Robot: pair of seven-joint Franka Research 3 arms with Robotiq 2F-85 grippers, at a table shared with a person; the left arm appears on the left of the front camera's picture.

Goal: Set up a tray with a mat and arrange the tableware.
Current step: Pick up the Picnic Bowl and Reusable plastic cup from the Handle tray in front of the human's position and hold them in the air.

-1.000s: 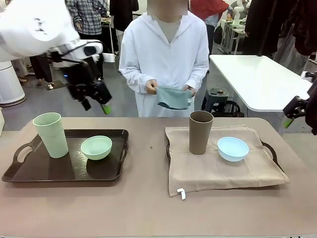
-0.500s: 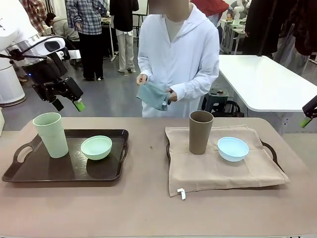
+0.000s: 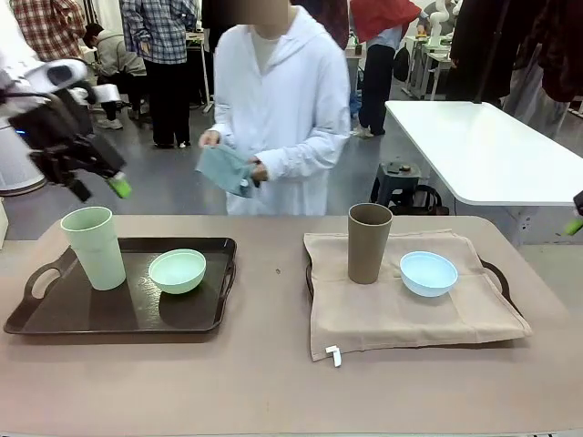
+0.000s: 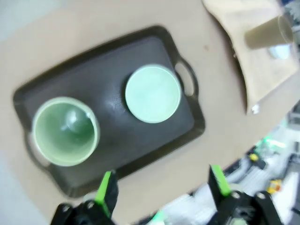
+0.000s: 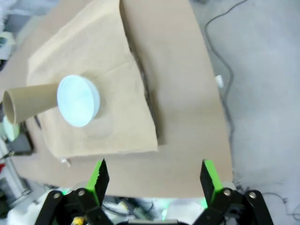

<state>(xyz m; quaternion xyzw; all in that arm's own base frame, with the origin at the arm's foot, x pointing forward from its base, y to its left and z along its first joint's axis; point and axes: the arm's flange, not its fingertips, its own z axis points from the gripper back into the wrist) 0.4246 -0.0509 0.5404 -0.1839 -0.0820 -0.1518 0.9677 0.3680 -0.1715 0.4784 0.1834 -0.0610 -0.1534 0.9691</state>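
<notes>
My left gripper [image 3: 98, 189] has its jaws spread and empty. It hangs high above the table's near edge, on the near side of the dark tray. In the left wrist view the left gripper [image 4: 161, 187] looks down at a tilt with nothing between the green pads. My right gripper [image 5: 153, 177] also has its jaws spread and empty, and it hangs above the table's right end.

The table [image 3: 273, 382] carries two trays side by side. The dark tray [image 3: 118, 320] on the left is bare of any mat. The right tray [image 3: 497, 273] is covered by the beige mat [image 3: 401, 314], which drapes over its near edge.

The pale green cup stands upright at the left end of the dark tray. The brown cup [image 3: 369, 243] stands upright on the mat, toward its far left. The pale green bowl [image 3: 178, 270] sits just beside the pale green cup. The light blue bowl [image 3: 428, 273] sits just beside the brown cup.

The person [image 3: 273, 109] stands at the far side, holding a folded teal cloth [image 3: 226, 170] in both hands.
</notes>
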